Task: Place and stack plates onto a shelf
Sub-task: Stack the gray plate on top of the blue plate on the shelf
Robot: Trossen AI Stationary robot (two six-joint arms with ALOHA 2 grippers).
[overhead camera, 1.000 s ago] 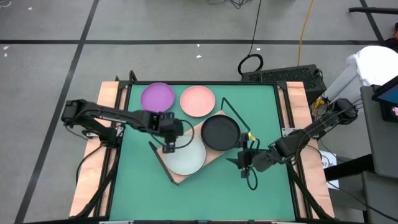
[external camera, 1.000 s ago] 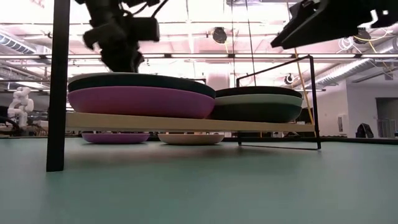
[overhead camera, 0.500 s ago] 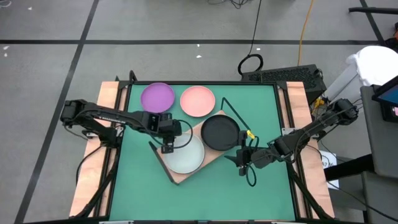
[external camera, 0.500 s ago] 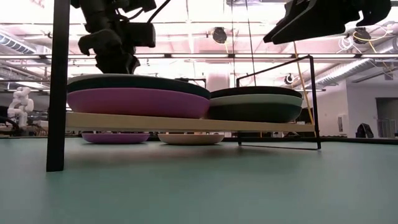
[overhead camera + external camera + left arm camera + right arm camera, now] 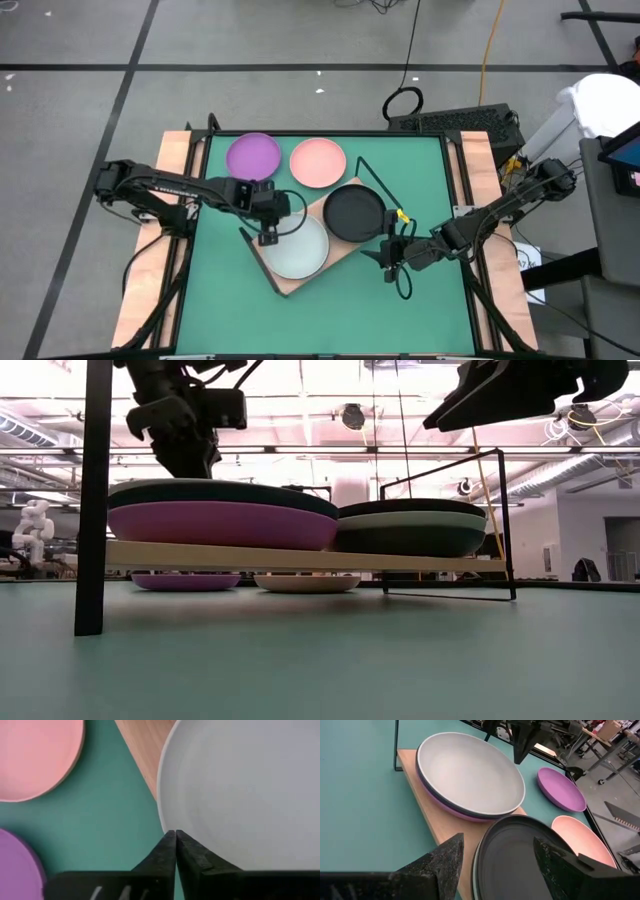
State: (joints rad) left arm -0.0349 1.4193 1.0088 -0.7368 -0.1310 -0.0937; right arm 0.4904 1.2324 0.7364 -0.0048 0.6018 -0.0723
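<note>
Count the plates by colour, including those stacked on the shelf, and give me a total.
purple plates: 2
pink plate: 1
pale mint or white plates: 2
dark plates, black or teal: 3
Total: 8

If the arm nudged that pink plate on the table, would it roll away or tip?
Probably neither: the pink plate lies flat and shallow on the green table, so it would likely slide. It looks stiff and matte, probably not slippery.
</note>
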